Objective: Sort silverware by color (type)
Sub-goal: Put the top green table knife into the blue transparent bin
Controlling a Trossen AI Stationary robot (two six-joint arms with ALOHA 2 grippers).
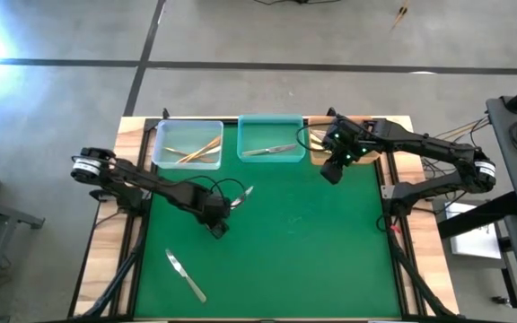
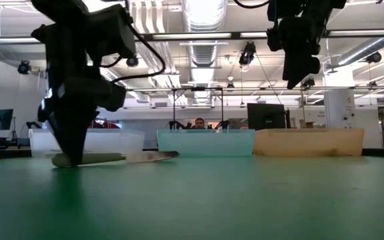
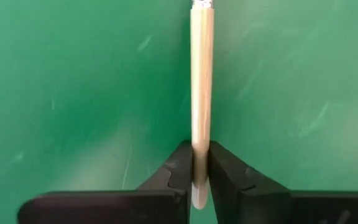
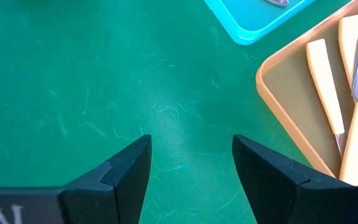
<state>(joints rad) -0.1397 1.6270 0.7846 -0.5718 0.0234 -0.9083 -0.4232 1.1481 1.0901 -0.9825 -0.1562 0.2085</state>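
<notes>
My left gripper point(image 1: 215, 218) point(image 3: 201, 163) is down at the green mat's left middle, shut on a cream-handled knife point(image 1: 233, 201) whose silver blade points toward the far right. In the low view this knife point(image 2: 115, 158) lies level at the mat's surface. A second cream-handled knife point(image 1: 185, 274) lies flat on the mat near the near-left corner. My right gripper point(image 1: 332, 170) point(image 4: 191, 149) hangs open, high over the mat in front of the amber bin point(image 4: 272, 93), touching nothing. Gold utensils point(image 1: 189, 151) lie in the clear bin, and a silver knife point(image 1: 272, 151) in the teal bin. My left gripper pinches the knife's cream handle point(image 3: 201, 134) between its two fingers, near the handle's free end. The fingers point(image 2: 72, 143) come from above, pointing down, and lie across the handle. The knife stays level at the mat; whether it is lifted clear I cannot tell.
Three bins stand along the far edge: clear point(image 1: 187, 144), teal point(image 1: 270, 141), and amber, mostly hidden under my right arm in the high view. Cream-handled knives point(image 4: 325, 87) lie in the amber bin. Bare green mat point(image 1: 312, 251) stretches across the middle and near right.
</notes>
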